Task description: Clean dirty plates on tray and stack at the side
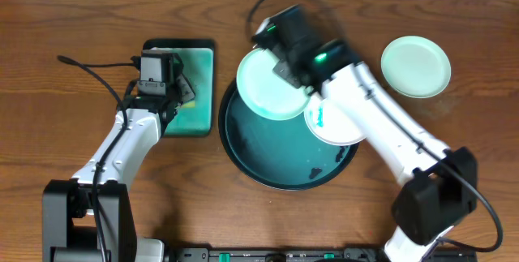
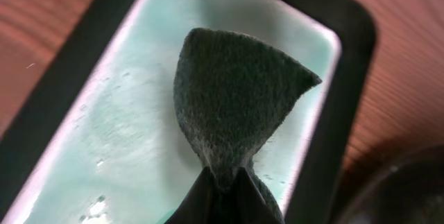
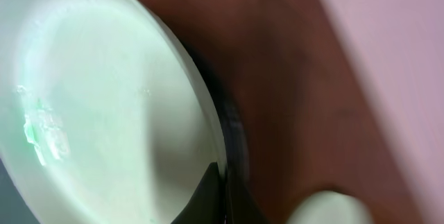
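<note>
**Item 1. Right gripper** [image 3: 223,191]: I log it clamped on the rim of a mint-green plate [image 3: 104,99], one finger on each side of the lip. The plate fills the left of the right wrist view and carries a small teal smear near its left edge. From overhead it hangs over the upper-left rim of the round tray [image 1: 268,152]. I cannot tell whether it touches that rim.

**Item 2. Left gripper** [image 2: 225,188]: I log it pinched on a dark grey-green sponge [image 2: 236,106], which fans out above the fingertips. It is held over the rectangular tray [image 2: 62,89], which has a black rim and a pale, wet mint floor. This tray sits just left of the round tray, on the table [image 1: 65,19].

**Item 3. Round tray**: black rim with a dark teal, glossy inside. It lies at the table's centre, between the two arms.

**Item 4. White plate** [image 1: 336,128]: it rests at the right side of the round tray, partly under the right arm. It has a teal smear on its left part and lies just beside the held plate.

**Item 5. Second mint-green plate** [image 1: 416,66]: it lies flat on the bare wood to the right, well apart from the round tray and both grippers. I see no smear on it from overhead.
</note>
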Tool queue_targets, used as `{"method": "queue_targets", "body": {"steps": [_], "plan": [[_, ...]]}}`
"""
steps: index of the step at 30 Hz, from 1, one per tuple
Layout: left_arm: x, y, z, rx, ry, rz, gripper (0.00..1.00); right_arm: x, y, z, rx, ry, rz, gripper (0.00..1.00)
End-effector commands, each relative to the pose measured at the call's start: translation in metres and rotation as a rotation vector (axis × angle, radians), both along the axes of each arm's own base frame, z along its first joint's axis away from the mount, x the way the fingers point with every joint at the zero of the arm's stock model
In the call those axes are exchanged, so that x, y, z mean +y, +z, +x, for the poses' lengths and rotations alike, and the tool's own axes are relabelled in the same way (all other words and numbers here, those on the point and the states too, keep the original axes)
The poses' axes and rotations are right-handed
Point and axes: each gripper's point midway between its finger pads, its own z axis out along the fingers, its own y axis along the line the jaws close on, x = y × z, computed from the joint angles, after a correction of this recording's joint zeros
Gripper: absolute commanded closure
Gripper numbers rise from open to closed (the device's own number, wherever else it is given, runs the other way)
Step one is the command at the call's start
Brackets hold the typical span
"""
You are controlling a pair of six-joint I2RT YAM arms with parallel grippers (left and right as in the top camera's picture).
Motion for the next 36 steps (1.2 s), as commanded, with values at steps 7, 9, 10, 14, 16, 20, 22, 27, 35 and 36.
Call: {"method": "queue_targets", "body": {"steps": [7,9,10,14,16,20,22,27,35,36], "plan": [[-0.026,0.070,0.010,-0.207,-0.142,-0.051,0.93,-0.027,-0.045,-0.007,0.368,-0.162,0.495,0.99],[-0.035,0.082,0.008,-0.241,-0.167,-0.072,0.93,-0.026,-0.060,-0.009,0.405,-0.159,0.532,0.99],[-0.040,0.088,0.008,-0.256,-0.180,-0.081,0.93,-0.025,-0.068,-0.009,0.416,-0.165,0.542,0.99],[-0.063,0.098,0.006,-0.285,-0.208,-0.124,0.93,-0.023,-0.092,-0.010,0.442,-0.214,0.561,0.99],[-0.075,0.098,0.004,-0.284,-0.219,-0.147,0.92,-0.022,-0.101,-0.010,0.450,-0.224,0.563,0.99],[-0.106,0.095,0.000,-0.278,-0.283,-0.164,0.93,-0.022,-0.118,-0.008,0.464,-0.264,0.568,0.99],[-0.121,0.088,-0.003,-0.259,-0.302,-0.184,0.93,-0.025,-0.129,-0.010,0.478,-0.297,0.549,0.99],[-0.150,0.056,-0.003,-0.200,-0.357,-0.181,0.93,-0.028,-0.144,-0.012,0.501,-0.319,0.525,0.99],[-0.195,-0.009,-0.008,-0.089,-0.410,-0.208,0.93,-0.046,-0.155,-0.022,0.530,-0.417,0.437,0.99],[-0.200,-0.013,-0.008,-0.089,-0.420,-0.208,0.92,-0.046,-0.156,-0.024,0.536,-0.418,0.435,0.99]]}}
